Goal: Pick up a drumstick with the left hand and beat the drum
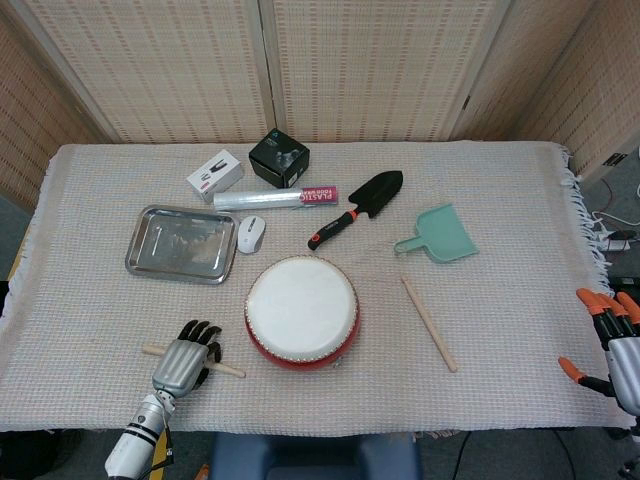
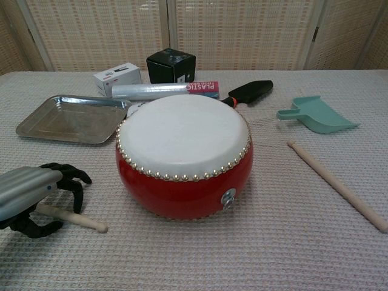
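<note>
— So, is the left hand (image 1: 183,358) holding it?
— Not yet: fingers arch, unclosed, over the pale wooden drumstick (image 2: 77,219) lying left of the round red drum (image 2: 183,154). Curl them underneath before lifting.

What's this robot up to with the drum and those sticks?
The robot's left hand is arched over a thin wooden drumstick lying on the woven cloth beside the red drum with a white skin, its dark fingers curled around it but not yet lifting. The right hand waits open at the table's edge. A second wooden stick lies untouched.
</note>
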`<action>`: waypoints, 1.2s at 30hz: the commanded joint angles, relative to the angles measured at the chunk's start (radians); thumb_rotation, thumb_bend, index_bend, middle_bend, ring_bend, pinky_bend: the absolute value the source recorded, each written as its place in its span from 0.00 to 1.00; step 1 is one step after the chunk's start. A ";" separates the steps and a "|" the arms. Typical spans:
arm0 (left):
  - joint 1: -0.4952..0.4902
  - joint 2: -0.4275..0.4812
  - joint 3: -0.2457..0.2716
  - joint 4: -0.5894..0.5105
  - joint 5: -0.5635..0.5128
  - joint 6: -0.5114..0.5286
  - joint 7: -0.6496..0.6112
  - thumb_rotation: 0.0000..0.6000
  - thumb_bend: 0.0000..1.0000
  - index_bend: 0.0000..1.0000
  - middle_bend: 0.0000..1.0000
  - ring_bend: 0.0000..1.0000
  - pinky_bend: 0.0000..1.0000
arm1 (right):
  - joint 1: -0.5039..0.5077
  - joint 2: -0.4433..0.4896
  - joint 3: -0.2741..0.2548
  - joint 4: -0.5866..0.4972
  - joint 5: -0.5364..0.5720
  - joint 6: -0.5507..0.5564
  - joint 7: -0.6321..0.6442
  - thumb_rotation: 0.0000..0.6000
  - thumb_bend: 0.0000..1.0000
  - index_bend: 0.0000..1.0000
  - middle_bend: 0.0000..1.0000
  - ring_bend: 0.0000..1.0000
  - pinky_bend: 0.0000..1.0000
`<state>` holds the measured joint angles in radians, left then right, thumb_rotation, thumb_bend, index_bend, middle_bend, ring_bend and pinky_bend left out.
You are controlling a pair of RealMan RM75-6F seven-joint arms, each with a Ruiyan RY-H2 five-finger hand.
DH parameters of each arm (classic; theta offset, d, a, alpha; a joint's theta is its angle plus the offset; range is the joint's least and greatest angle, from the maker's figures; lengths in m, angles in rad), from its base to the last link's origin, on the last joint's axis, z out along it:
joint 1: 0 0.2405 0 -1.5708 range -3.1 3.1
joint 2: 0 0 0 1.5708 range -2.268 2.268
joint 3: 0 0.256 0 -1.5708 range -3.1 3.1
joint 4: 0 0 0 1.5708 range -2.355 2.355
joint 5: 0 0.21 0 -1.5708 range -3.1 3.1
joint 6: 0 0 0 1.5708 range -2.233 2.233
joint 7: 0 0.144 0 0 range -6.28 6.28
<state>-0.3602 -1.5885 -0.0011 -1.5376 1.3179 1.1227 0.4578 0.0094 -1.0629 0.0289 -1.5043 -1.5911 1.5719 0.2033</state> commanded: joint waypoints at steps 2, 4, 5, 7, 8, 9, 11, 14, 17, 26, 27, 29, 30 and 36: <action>-0.002 -0.001 0.003 0.001 0.004 0.001 -0.003 1.00 0.33 0.49 0.16 0.07 0.08 | 0.001 0.001 0.001 -0.001 0.002 -0.001 0.000 1.00 0.18 0.02 0.10 0.00 0.03; -0.003 0.000 0.004 -0.001 0.003 0.001 -0.004 1.00 0.34 0.50 0.16 0.07 0.08 | 0.002 0.001 0.002 -0.002 0.002 -0.001 0.000 1.00 0.18 0.02 0.10 0.00 0.03; -0.003 0.000 0.005 -0.001 0.002 0.000 -0.004 1.00 0.34 0.50 0.16 0.07 0.08 | 0.002 0.002 0.002 -0.003 0.002 -0.001 -0.001 1.00 0.18 0.02 0.10 0.00 0.03; -0.004 0.000 0.006 -0.001 0.001 0.000 -0.003 1.00 0.34 0.50 0.16 0.07 0.08 | 0.003 0.002 0.002 -0.004 0.002 -0.002 -0.002 1.00 0.18 0.02 0.10 0.00 0.03; -0.004 0.001 0.007 -0.001 0.001 -0.001 -0.003 1.00 0.34 0.50 0.16 0.07 0.08 | 0.003 0.002 0.002 -0.004 0.003 -0.003 -0.002 1.00 0.18 0.02 0.10 0.00 0.03; -0.005 0.001 0.007 -0.001 0.000 -0.001 -0.005 1.00 0.34 0.50 0.16 0.07 0.08 | 0.004 0.002 0.002 -0.005 0.004 -0.005 -0.002 1.00 0.18 0.02 0.10 0.00 0.03; -0.006 0.000 0.008 0.000 -0.001 -0.003 -0.006 1.00 0.34 0.51 0.16 0.07 0.08 | 0.004 0.002 0.002 -0.005 0.005 -0.007 -0.002 1.00 0.18 0.02 0.10 0.00 0.03; -0.006 -0.002 0.009 0.001 0.000 0.000 -0.013 1.00 0.34 0.52 0.17 0.07 0.08 | 0.005 0.003 0.002 -0.006 0.006 -0.007 -0.003 1.00 0.18 0.02 0.10 0.00 0.03; -0.004 -0.003 0.010 -0.001 0.007 0.004 -0.033 1.00 0.36 0.55 0.17 0.07 0.08 | 0.005 0.004 0.001 -0.008 0.006 -0.010 -0.002 1.00 0.18 0.02 0.10 0.00 0.03; 0.025 0.033 0.000 -0.063 0.021 0.016 -0.292 1.00 0.36 0.56 0.20 0.07 0.08 | 0.009 0.011 0.000 -0.021 0.002 -0.013 0.002 1.00 0.18 0.02 0.10 0.00 0.03; 0.033 0.047 -0.003 -0.081 0.022 0.019 -0.350 1.00 0.36 0.56 0.20 0.07 0.08 | 0.009 0.012 0.000 -0.024 0.002 -0.013 0.000 1.00 0.18 0.02 0.10 0.00 0.03; 0.046 0.077 -0.011 -0.118 0.026 0.024 -0.470 1.00 0.36 0.56 0.21 0.08 0.08 | 0.010 0.013 -0.001 -0.027 0.000 -0.014 -0.005 1.00 0.18 0.02 0.10 0.00 0.03; 0.051 0.092 -0.014 -0.133 0.029 0.024 -0.524 1.00 0.36 0.56 0.21 0.08 0.09 | 0.011 0.013 -0.001 -0.029 -0.001 -0.015 -0.007 1.00 0.18 0.02 0.10 0.00 0.03; 0.064 0.220 -0.029 -0.204 0.081 -0.012 -0.965 1.00 0.36 0.56 0.23 0.09 0.09 | 0.017 0.013 -0.001 -0.040 -0.004 -0.021 -0.021 1.00 0.18 0.02 0.10 0.00 0.03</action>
<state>-0.3142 -1.4735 -0.0156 -1.6740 1.3558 1.1355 -0.2118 0.0256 -1.0496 0.0283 -1.5434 -1.5946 1.5518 0.1835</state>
